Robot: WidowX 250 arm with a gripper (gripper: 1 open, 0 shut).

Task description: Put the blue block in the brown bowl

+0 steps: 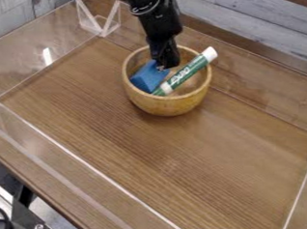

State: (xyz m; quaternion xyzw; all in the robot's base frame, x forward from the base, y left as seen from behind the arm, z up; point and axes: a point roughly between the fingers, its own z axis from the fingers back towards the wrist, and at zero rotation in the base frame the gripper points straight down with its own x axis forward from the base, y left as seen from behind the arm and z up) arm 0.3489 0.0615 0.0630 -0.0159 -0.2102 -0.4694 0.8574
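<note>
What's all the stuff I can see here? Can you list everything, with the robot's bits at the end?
brown bowl: one, light brown wood, on the table a little above the middle of the picture.
blue block: one, bright blue, inside the bowl at its left side.
tube: one, green and white, inside the bowl, leaning over the right rim.
table: one, dark brown wood grain, fills most of the view.
clear walls: see-through panels around the table's edges.
robot arm: one, black, coming in from the top.
gripper: one, black, shut, reaching down into the bowl at the blue block; whether it grips the block I cannot tell.
</note>
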